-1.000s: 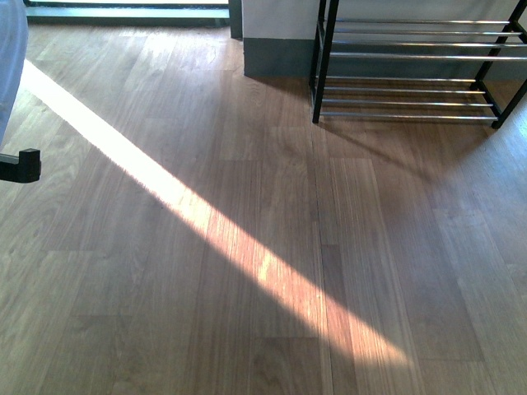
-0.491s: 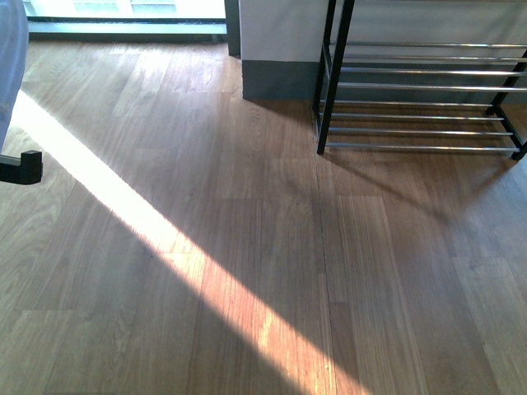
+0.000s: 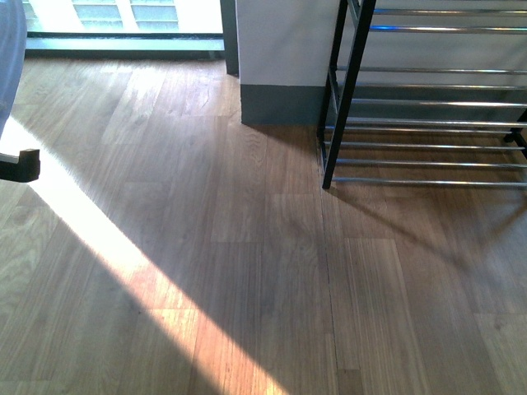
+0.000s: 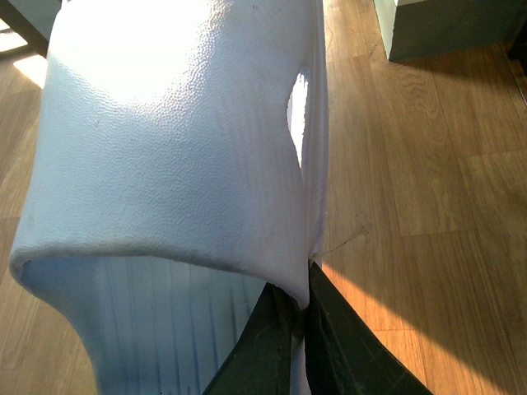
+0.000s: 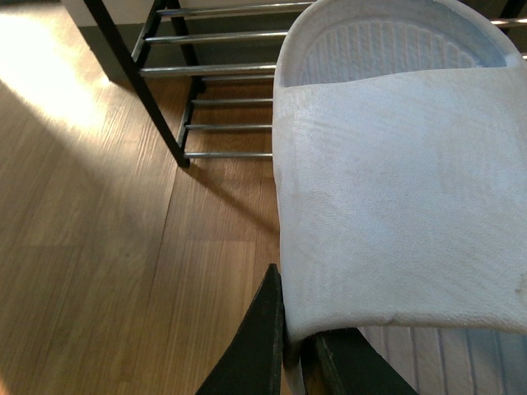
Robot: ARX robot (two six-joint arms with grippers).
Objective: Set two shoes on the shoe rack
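Note:
My left gripper (image 4: pixel 298 309) is shut on the edge of a pale blue slide (image 4: pixel 173 156), which hangs above the wooden floor. A sliver of that slide (image 3: pixel 10 66) and a black fingertip (image 3: pixel 29 160) show at the far left of the front view. In the right wrist view my right gripper (image 5: pixel 295 341) is shut on the strap edge of the other pale blue slide (image 5: pixel 395 189), held above the floor just short of the shoe rack (image 5: pixel 140 74). The shoe rack (image 3: pixel 428 123), black-framed with chrome rods, stands at the upper right of the front view. No grey sneakers are in view.
A grey-and-white wall corner (image 3: pixel 284 74) stands just left of the rack. A window sill (image 3: pixel 123 41) runs along the back left. A bright band of sunlight (image 3: pixel 123 255) crosses the wooden floor diagonally.
The rack and wall corner have grown larger and slid lower in the front view, so I have come closer to them. The slide sliver and fingertip at the left edge hold their place.

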